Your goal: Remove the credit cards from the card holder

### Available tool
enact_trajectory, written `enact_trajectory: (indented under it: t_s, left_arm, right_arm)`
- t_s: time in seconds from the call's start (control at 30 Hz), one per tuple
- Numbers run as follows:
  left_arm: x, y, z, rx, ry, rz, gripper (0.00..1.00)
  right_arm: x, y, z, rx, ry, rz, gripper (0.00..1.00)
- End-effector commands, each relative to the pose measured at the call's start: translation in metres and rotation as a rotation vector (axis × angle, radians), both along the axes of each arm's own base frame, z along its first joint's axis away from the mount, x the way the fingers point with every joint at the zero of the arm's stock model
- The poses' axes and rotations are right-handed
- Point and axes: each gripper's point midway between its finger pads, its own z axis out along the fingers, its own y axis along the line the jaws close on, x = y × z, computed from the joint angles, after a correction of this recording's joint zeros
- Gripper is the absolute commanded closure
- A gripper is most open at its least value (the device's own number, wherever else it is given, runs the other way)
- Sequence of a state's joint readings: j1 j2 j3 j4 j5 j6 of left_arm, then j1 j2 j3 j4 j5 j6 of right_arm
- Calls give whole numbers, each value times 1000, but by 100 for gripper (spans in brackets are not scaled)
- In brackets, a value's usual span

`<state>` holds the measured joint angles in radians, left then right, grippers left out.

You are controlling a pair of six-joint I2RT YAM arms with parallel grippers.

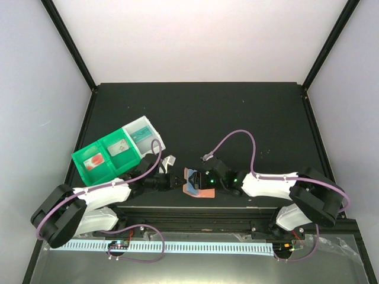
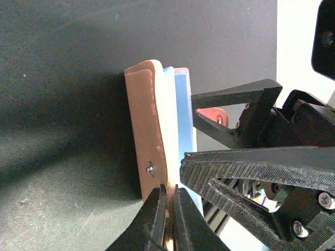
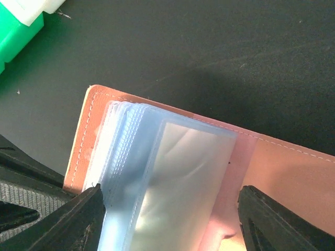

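**Holder nipped L, straddled R**

L wrist view only: my L claw [image 2: 169, 194] is nearly closed, nipping the salmon cover edge of the card holder [image 2: 148, 130]. R wrist view only: my R claw [image 3: 171, 193] is spread wide, fingers either side of the clear sleeves [image 3: 172, 167], gripping nothing. Top view: holder sits btwn both claws on the black tabletop [image 1: 249, 118], near its front edge. Green-white tray [image 1: 112, 155] lies farther back, left. Beyond are pale walls [image 1: 195, 35] w/ black corner posts.

Bright, even light; soft shadows, blurry close-ups.
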<state>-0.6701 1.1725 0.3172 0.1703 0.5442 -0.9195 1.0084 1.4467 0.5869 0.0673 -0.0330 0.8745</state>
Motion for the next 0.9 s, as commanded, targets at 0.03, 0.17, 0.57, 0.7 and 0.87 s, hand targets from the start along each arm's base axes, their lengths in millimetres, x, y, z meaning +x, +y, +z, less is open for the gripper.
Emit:
enact_trajectory:
  t_s: [0.03, 0.17, 0.57, 0.7, 0.87]
  left_arm:
    - [-1, -2, 3, -1, -19, -11, 97]
    - [0, -1, 2, 2, -21, -10, 98]
    - [0, 0, 2, 9, -26, -1, 99]
    - [0, 2, 1, 13, -26, 5, 98]
    - [1, 2, 1, 14, -26, 8, 98]
  right_arm:
    - [8, 7, 4, 15, -15, -24, 30]
    - [8, 4, -1, -4, -10, -28, 33]
    - [9, -24, -11, -117, -45, -69, 42]
    - [13, -39, -12, -174, -75, -106, 45]
    - [16, -61, 1, -245, -115, -145, 45]
